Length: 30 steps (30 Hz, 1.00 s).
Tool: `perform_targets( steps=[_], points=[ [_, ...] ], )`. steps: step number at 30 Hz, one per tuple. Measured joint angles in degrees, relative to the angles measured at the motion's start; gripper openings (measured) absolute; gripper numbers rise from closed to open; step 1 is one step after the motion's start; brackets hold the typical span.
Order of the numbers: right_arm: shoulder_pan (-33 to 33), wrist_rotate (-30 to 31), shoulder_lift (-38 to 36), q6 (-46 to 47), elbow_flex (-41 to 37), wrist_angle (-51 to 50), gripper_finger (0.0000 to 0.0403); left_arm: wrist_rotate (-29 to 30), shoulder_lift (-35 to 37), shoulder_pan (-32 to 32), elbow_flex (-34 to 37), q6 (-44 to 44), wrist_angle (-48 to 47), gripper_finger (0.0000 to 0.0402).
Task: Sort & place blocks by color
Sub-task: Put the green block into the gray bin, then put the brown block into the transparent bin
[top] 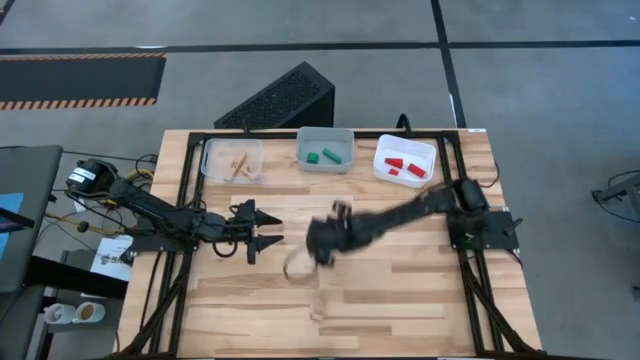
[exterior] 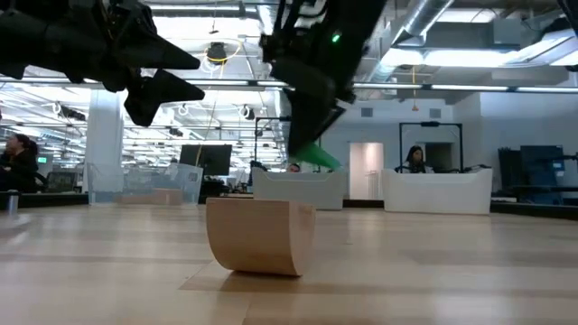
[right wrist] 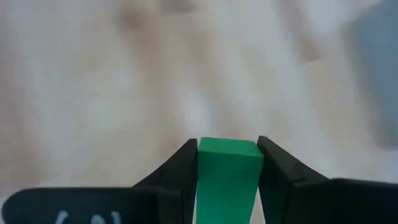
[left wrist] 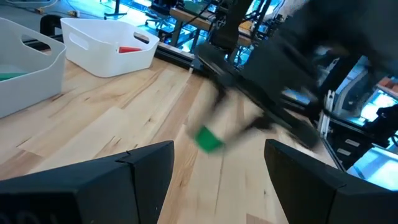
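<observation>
Now | wood table (top: 400, 300) | office behind | right hand (right wrist: 227, 155) pinching green block (right wrist: 227, 174) | left hand (top: 262, 228) spread

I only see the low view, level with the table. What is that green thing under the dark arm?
Observer: The right wrist view shows a small green wooden block clamped in the right end effector.
Operator: Where might it go?
Observer: From above, the middle grey plastic tray at the table's far edge already holds green pieces.
Operator: And the other arm?
Observer: The left end effector hangs open over the table's left side, empty.
</observation>
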<state>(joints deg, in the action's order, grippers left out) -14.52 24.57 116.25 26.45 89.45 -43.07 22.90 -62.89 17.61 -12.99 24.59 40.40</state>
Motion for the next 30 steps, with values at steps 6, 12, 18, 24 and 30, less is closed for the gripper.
perform_targets(
  steps=[6,12,18,24,30],
  points=[
    [12.20,3.28,-5.06,-12.24,0.06,3.39,0.0123,0.00,0.00,0.00,0.00,-0.29,-1.42,0.0236],
    [24.38,0.87,-7.21,-24.44,0.07,15.12,0.0134,0.27,0.00,0.00,0.00,-0.12,-1.46,0.0236],
    [35.42,-12.91,-6.55,-26.65,0.18,19.41,0.0134,0.26,0.00,1.13,0.00,0.34,-1.46,0.0236],
    [40.20,-20.13,-6.26,-25.61,0.01,18.72,0.0182,1.45,0.00,1.46,0.01,0.03,-1.41,0.0236],
    [40.55,-20.10,-6.77,-25.42,-0.17,19.28,0.0235,1.55,0.00,1.46,0.00,-0.05,-1.50,0.0236]
  ],
)
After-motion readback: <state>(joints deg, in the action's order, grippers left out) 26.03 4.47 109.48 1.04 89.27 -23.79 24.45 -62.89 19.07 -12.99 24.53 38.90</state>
